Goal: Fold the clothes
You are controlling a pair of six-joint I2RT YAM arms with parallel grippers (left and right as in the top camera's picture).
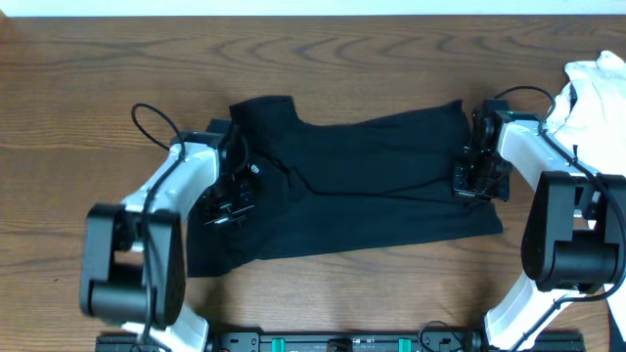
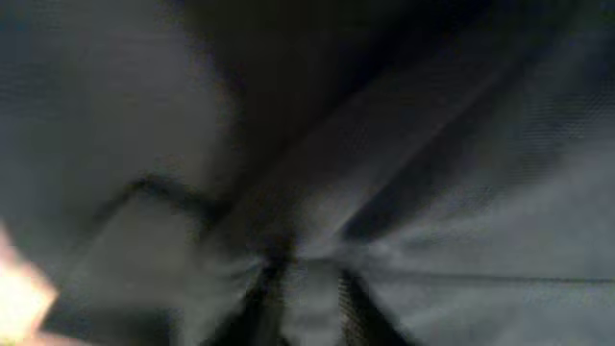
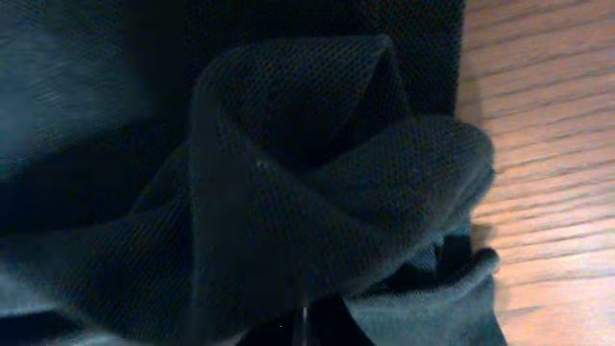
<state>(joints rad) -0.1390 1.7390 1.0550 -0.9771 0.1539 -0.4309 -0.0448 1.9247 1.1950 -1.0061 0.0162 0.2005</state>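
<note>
- Bench [image 1: 78, 59] of brown wood grain carries everything.
- Left hand [image 1: 233, 193] is down on the left part of the black T-shirt [image 1: 372, 176], just beside a small white logo [image 1: 256, 168]. Its wrist view is a blur of dark fabric, so I cannot tell whether its fingers are apart or closed.
- Black T-shirt lies spread across the middle of the bench between the two arms, long side running left to right, wrinkled, with one flap jutting at the upper left.
- Right hand [image 1: 479, 174] sits at the shirt's right edge, closed on a bunched fold of the fabric that rises toward its wrist camera, with bare wood just beside it.
- White garment [image 1: 597, 93] lies crumpled at the far right edge of the bench, apart from the shirt.
</note>
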